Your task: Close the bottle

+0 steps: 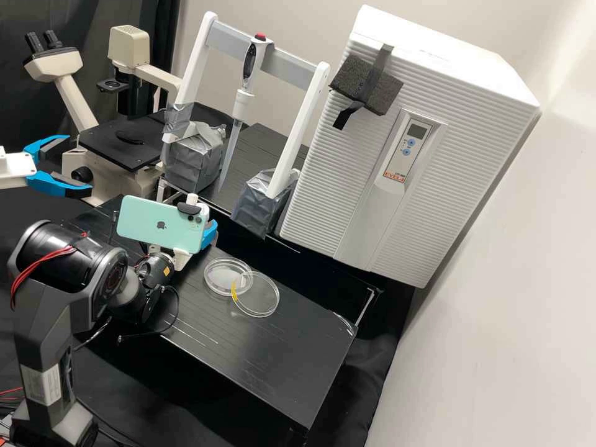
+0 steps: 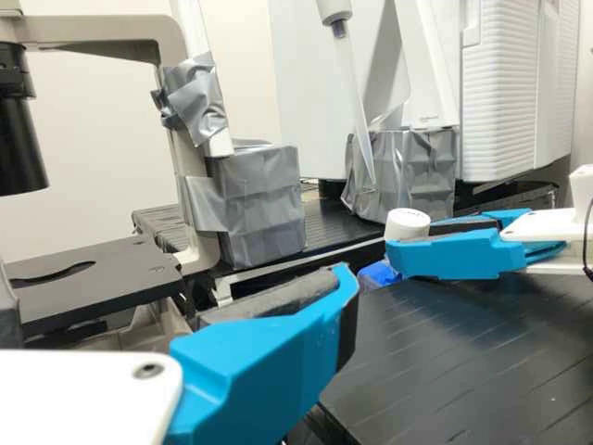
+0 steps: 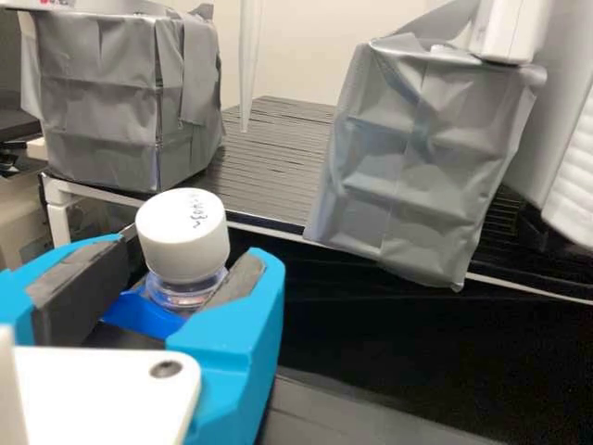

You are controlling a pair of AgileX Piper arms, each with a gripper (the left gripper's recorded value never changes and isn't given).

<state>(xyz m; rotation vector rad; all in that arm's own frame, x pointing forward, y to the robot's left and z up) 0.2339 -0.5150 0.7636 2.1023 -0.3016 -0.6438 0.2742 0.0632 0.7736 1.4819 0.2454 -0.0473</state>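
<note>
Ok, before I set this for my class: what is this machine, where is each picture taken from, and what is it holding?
These are two robot arms at a black bench. The wide picture comes from a fixed camera above; the other two from a camera on each arm's wrist. The right gripper is closed around a small clear bottle with a white cap on top. The left gripper hangs open near a microscope. Two clear round dishes lie on the bench.

Held left gripper [image 1: 77,164] (fingers [image 1: 53,182] spread wide) at the high view's left edge; held right gripper [image 3: 185,255], left of centre, clamped around the bottle [image 3: 182,232].
</note>
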